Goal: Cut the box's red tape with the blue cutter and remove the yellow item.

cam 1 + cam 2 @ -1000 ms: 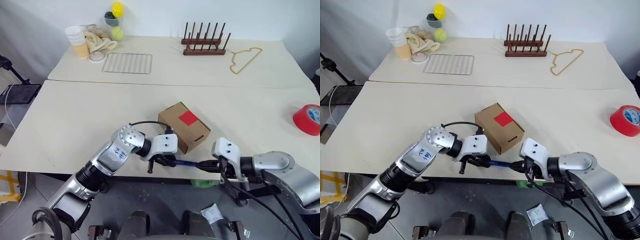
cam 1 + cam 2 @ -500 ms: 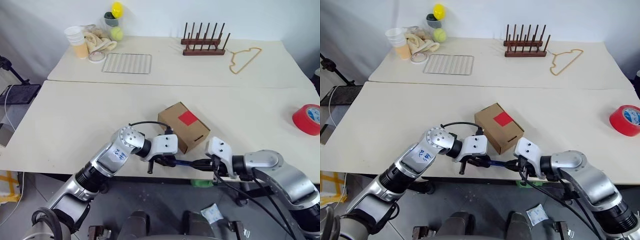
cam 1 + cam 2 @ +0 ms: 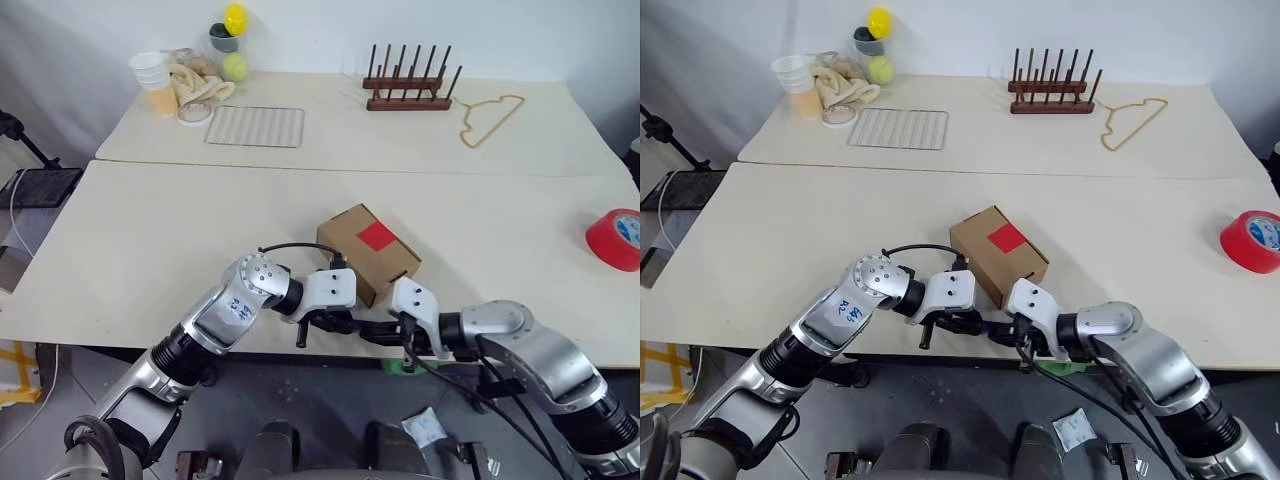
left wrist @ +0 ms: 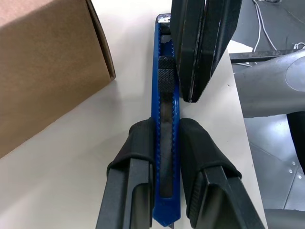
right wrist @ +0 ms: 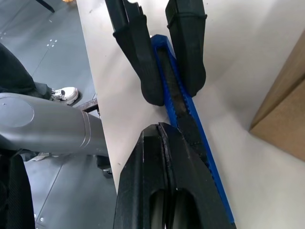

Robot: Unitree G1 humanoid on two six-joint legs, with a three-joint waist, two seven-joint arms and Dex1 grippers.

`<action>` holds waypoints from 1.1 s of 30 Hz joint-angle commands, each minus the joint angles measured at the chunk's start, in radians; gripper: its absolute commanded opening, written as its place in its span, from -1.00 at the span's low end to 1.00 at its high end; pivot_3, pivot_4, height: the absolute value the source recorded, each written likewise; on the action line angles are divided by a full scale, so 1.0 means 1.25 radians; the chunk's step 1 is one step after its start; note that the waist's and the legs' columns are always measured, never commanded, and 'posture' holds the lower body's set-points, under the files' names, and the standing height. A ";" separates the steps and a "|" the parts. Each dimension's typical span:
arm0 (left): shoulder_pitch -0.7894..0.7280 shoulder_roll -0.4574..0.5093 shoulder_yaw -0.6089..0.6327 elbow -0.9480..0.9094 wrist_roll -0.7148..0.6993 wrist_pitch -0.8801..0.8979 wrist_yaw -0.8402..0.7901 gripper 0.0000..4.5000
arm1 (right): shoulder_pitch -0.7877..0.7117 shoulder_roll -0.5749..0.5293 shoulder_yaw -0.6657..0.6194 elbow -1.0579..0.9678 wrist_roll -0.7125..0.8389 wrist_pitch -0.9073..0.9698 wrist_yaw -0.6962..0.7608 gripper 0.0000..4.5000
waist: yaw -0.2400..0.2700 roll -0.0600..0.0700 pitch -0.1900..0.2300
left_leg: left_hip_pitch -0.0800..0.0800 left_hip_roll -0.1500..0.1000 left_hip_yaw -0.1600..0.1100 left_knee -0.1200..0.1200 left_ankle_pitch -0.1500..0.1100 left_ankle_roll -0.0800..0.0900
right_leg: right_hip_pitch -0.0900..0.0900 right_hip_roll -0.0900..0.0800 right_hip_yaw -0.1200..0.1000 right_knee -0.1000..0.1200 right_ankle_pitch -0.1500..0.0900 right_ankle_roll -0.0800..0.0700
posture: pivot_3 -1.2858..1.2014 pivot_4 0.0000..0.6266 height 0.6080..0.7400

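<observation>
Preparation of the blue cutter (image 4: 166, 143) for the cut, at the near edge of the table (image 3: 150, 240). The left gripper (image 4: 166, 157) is clamped across the cutter's handle, one finger on each side of the blue body. The right gripper (image 4: 200, 52), fingers pressed together, lies over the cutter's far part, its tips just beside the ridged slider (image 4: 167, 81) on the dark blade track. Judged from this, the step in hand is extending the blade: the closed fingers seem placed to push the slider along the track. The next move calls for a short, straight push along the handle while the left grip holds firm; a sideways push could twist the cutter out of the clamp.

The box (image 3: 367, 253) stands just beyond both grippers, flaps shut, with the red tape (image 3: 375, 236) uncut on its top face. The yellow item can be seen on the far table.

Well apart from the work: a red tape roll (image 3: 615, 239) at the right edge, and on the far table a wire rack (image 3: 255, 127), a wooden peg stand (image 3: 408, 88), a hanger (image 3: 490, 117), stacked cups (image 3: 155, 83) and a tennis ball (image 3: 234, 67). Nothing stands between cutter and box.
</observation>
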 commanded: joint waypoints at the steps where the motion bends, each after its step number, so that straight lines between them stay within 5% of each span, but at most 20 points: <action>1: 0.019 0.000 -0.027 0.000 0.002 0.004 -0.001 -0.79 | 0.018 -0.040 -0.070 -0.064 0.047 0.026 0.017 -0.99 | 0.001 0.000 0.000 | 0.000 0.000 0.000 0.000 0.000 0.000 | 0.000 0.000 0.000 0.000 0.000 0.000 | 0.03 -0.52 1.00; 8: 0.016 -0.006 -0.029 0.009 0.003 -0.001 0.001 -0.79 | 0.049 -0.090 -0.118 -0.046 0.043 0.019 0.020 -0.99 | 0.000 0.000 0.000 | 0.000 0.000 0.000 0.000 0.000 0.000 | 0.000 0.000 0.000 0.000 0.000 0.000 | 0.03 -0.52 1.00; 28: 0.009 -0.010 -0.031 0.006 0.005 0.007 0.002 -0.79 | -0.018 0.021 -0.008 0.023 -0.003 -0.004 -0.005 -0.99 | -0.001 -0.001 -0.001 | 0.000 0.000 0.000 0.000 0.000 0.000 | 0.000 0.000 0.000 0.000 0.000 0.000 | 0.03 -0.52 1.00; 33: 0.024 0.014 -0.015 -0.009 0.003 -0.011 -0.002 -0.79 | 0.018 -0.024 -0.089 -0.043 0.050 0.029 0.014 -0.99 | 0.001 -0.001 -0.001 | 0.000 0.000 0.000 0.000 0.000 0.000 | 0.000 0.000 0.000 0.000 0.000 0.000 | 0.03 -0.52 1.00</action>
